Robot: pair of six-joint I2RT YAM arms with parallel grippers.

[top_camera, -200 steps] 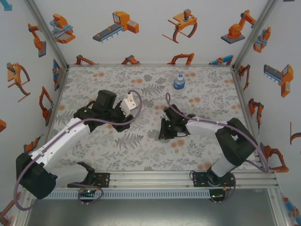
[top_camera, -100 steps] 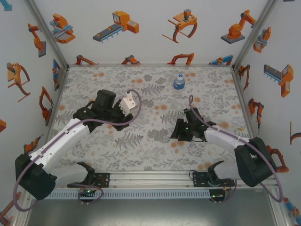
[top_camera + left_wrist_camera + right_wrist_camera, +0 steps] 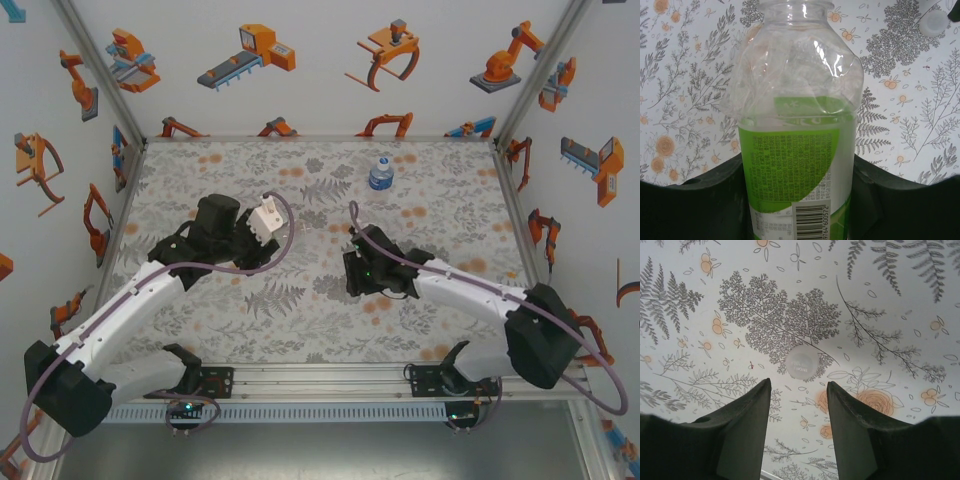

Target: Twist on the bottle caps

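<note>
Digits "9764 600572" under the barcode (image 3: 809,220) on the green-labelled bottle (image 3: 790,165)

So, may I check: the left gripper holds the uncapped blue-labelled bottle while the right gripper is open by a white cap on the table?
Not quite: the left wrist view shows a green label, not blue, on the bottle in the left gripper. It is uncapped, and the right gripper is open by a white cap on the table.
</note>
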